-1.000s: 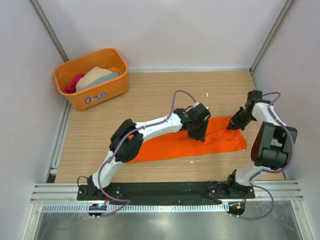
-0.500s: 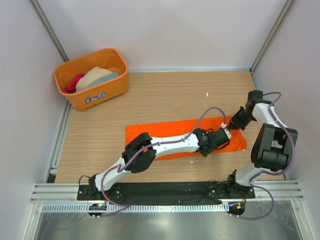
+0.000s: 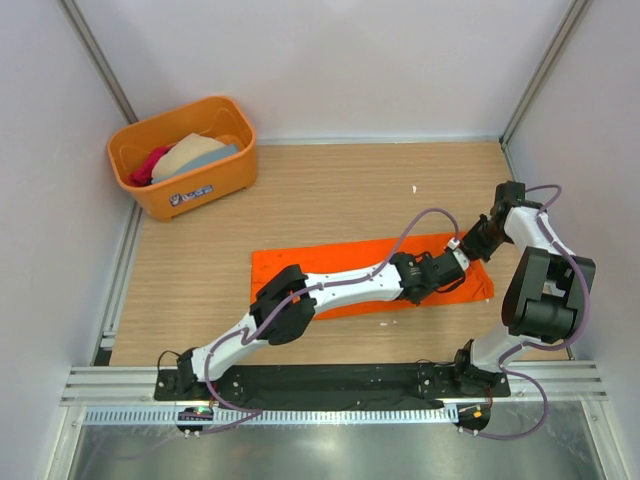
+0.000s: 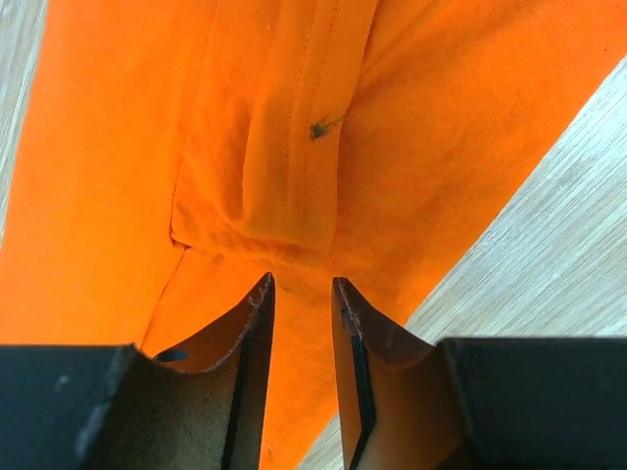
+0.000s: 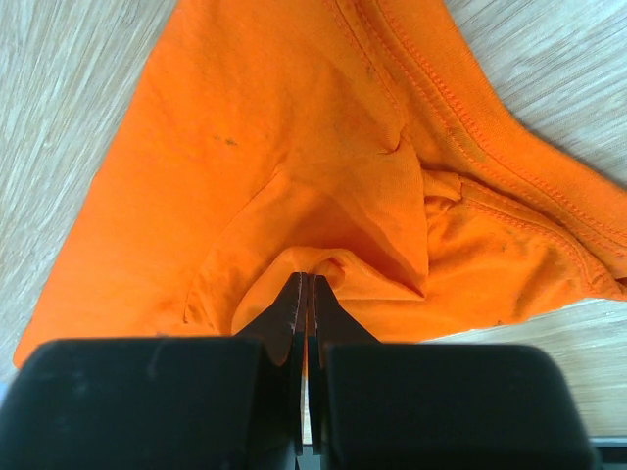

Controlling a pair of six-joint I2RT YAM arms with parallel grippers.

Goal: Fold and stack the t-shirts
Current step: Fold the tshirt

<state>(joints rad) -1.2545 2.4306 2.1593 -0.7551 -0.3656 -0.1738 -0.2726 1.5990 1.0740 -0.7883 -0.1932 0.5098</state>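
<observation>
On tub (image 3: 235, 172) holding t-shirts (image 3: 190, 152): label (image 3: 197, 192), writing illegible.

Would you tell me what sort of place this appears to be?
Probably a lab robot cell: plain white walls, a wooden tabletop, and an orange tub holding t-shirts.

The left arm (image 3: 350, 283) hides the orange t-shirt (image 3: 330, 258) mid-length; at ten o'clock the tub label (image 3: 195, 193) is illegibly small.
</observation>
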